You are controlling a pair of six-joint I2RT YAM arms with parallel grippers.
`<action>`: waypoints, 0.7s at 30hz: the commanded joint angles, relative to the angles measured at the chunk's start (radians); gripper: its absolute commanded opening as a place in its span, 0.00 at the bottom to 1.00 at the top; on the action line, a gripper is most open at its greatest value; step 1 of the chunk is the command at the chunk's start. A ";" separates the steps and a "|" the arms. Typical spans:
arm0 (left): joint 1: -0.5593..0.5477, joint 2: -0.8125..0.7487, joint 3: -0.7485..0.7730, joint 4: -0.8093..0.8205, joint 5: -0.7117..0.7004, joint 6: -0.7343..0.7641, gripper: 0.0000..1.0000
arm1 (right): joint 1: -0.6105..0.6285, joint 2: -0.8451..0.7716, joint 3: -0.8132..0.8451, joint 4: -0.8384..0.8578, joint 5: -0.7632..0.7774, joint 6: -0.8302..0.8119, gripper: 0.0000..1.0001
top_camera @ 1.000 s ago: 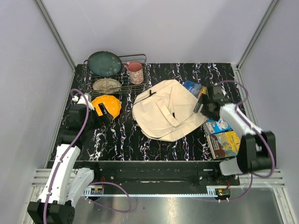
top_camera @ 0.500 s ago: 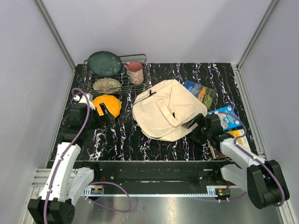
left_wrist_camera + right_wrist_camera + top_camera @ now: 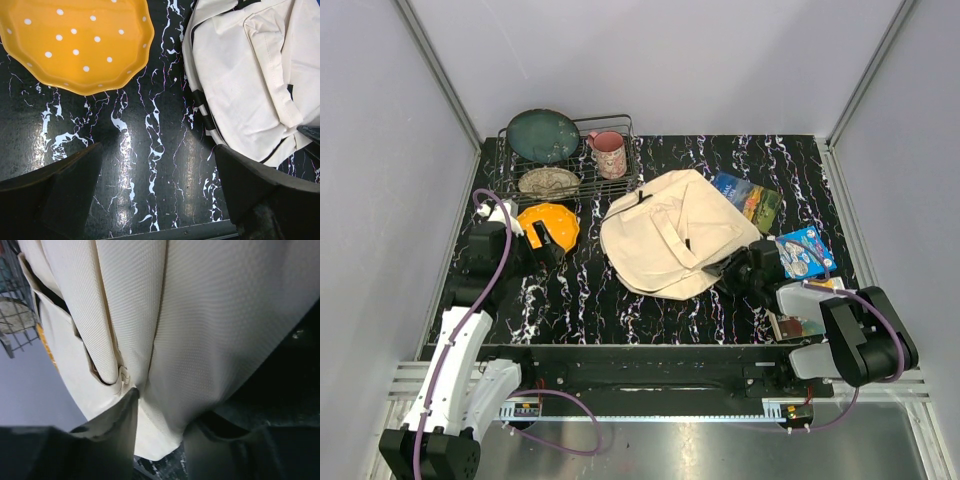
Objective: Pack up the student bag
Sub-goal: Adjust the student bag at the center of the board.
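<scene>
We have the bag (image 3: 675, 245) lying slumped on the table (image 3: 580, 300), and everything else sits around it. At the bag's near right corner the right gripper (image 3: 730, 270) is down low. Its wrist view shows cream cloth bunching into folds that run straight into the gap between the fingers (image 3: 100, 440), so we call it pinched on the bag's edge (fabric fills nearly all of that view). Left of the bag, the left gripper (image 3: 542, 243) hangs with jaws spread wide and nothing between them, just beside a yellow dotted dish (image 3: 80, 40). A book (image 3: 747, 196) touches the bag's far right edge, and a blue booklet (image 3: 802, 252) lies to its right. Behind the bag's left side, a wire rack (image 3: 636, 150) holds a pink mug (image 3: 609, 155).
</scene>
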 commanded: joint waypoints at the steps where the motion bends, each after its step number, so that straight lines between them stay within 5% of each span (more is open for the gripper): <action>1: 0.006 -0.006 0.013 0.048 0.008 0.011 0.99 | 0.016 -0.032 0.014 -0.006 0.022 -0.031 0.39; 3: 0.006 -0.003 0.015 0.046 0.013 0.011 0.99 | 0.018 -0.104 0.035 -0.089 0.035 -0.062 0.26; 8: 0.006 0.000 0.018 0.048 0.022 0.011 0.99 | 0.016 -0.279 0.165 -0.397 0.027 -0.297 0.15; 9: 0.006 0.000 0.016 0.048 0.025 0.011 0.99 | 0.018 -0.290 0.240 -0.458 0.033 -0.374 0.05; 21: 0.007 -0.012 0.010 0.049 0.031 0.012 0.99 | 0.018 -0.238 0.674 -1.019 -0.114 -0.755 0.00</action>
